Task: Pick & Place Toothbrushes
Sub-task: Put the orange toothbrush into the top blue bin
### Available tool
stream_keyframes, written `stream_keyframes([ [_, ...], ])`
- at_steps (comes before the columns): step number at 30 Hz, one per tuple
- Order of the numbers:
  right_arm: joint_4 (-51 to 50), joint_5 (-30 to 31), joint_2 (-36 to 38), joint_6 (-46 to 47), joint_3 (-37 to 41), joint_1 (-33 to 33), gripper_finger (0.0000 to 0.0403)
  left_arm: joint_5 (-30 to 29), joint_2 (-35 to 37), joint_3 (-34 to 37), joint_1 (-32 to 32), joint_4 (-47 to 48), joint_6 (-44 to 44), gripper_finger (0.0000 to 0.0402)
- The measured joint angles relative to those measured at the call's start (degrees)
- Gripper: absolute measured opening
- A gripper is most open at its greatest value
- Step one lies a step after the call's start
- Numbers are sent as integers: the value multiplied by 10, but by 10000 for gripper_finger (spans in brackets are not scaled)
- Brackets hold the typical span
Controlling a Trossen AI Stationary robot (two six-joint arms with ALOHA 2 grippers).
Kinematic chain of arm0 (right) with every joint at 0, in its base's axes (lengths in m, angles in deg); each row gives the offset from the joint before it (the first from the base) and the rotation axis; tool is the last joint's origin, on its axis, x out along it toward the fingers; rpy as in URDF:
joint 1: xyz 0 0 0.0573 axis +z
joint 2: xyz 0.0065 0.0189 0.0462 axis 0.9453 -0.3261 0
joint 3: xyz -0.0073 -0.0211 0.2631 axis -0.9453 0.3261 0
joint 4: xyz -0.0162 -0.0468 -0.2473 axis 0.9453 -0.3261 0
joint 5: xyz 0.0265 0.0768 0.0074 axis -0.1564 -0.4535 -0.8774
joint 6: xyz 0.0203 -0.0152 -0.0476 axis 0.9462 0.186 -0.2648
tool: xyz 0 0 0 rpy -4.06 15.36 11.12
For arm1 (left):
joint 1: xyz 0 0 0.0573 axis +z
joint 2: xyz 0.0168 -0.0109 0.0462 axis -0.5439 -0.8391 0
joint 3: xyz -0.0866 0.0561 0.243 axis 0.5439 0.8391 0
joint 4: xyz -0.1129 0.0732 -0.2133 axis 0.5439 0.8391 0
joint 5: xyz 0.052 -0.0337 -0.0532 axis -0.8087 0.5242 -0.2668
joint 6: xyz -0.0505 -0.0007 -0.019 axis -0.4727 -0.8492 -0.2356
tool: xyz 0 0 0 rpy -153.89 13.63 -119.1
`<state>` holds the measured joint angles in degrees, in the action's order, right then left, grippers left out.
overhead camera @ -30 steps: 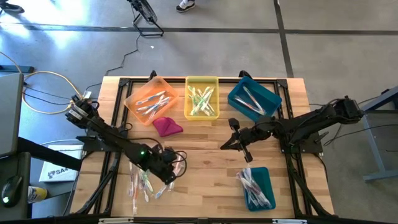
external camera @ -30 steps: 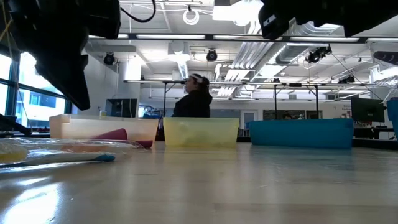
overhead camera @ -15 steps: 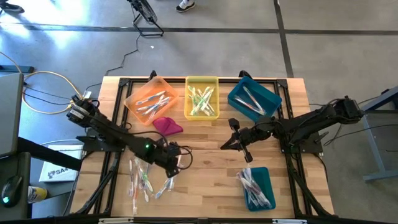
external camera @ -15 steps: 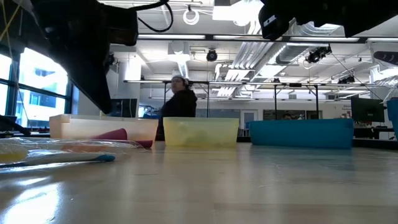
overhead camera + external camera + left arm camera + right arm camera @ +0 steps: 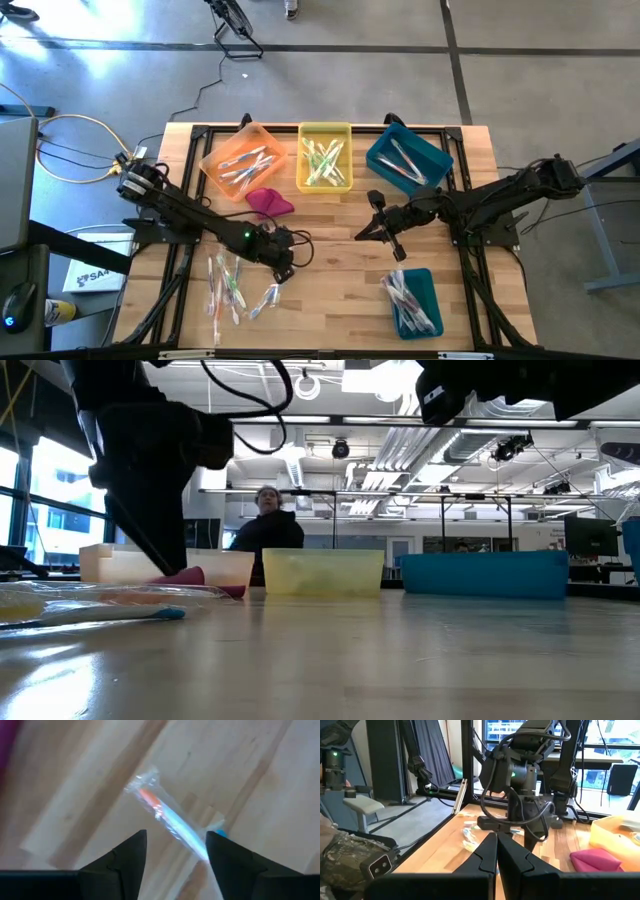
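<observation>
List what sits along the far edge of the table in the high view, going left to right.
Orange bin → yellow bin → teal bin, each holding toothbrushes. The magenta cloth lies just in front of the orange bin, so it is left out of the row.

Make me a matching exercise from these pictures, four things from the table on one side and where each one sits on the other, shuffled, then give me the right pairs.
Things:
1. orange bin
2. yellow bin
3. magenta cloth
4. left gripper

Places:
A. middle of the far row of bins
B. lying on the wood just in front of the orange bin
C. far left corner of the table
D. above a wrapped toothbrush near the loose pile

Pairs: 1-C, 2-A, 3-B, 4-D
</observation>
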<state>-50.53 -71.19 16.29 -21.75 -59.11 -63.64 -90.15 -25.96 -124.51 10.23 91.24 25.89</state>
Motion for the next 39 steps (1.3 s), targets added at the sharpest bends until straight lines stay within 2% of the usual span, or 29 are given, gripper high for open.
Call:
stream_keyframes([
  [7,-12,26,0,-1,0,0,4,13,-23,0,-2,-2,-49,210],
  [25,-18,32,0,-1,0,0,4,5,-64,-2,-2,-32,-51,207],
  [30,-19,32,0,-1,0,0,4,5,-65,-1,-1,-30,-51,175],
  [39,-19,32,0,-3,0,0,4,6,-66,0,-1,-30,-52,75],
])
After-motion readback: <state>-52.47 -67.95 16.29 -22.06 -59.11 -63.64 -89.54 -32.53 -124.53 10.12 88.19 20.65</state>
